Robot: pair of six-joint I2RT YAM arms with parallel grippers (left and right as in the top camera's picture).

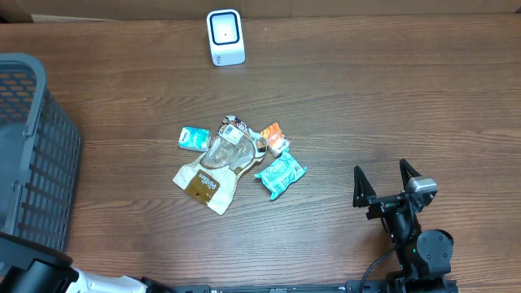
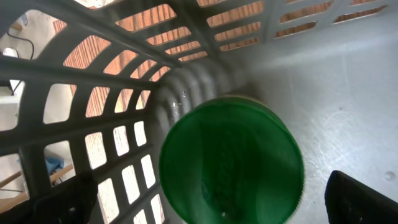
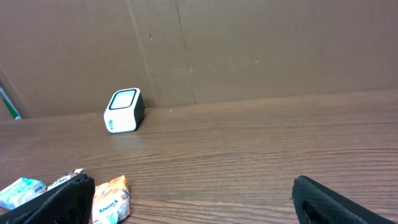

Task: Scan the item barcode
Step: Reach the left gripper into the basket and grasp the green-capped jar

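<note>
The tan pouch (image 1: 213, 167) before the scanner (image 1: 225, 37) looks light, crinkly, best pinched at its edge; left pincer (image 2: 211, 198) and right pincer (image 1: 380, 168) both gape empty.

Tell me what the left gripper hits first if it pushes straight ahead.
The green round container in the grey plastic basket. It fills the view ahead of the open left gripper, so it looks close, though exact depth is unclear.

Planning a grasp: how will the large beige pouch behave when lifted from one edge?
The beige pouch looks flat and creased, so it will likely sag and weigh little. Its clear window film looks smooth, so it may slip.
</note>
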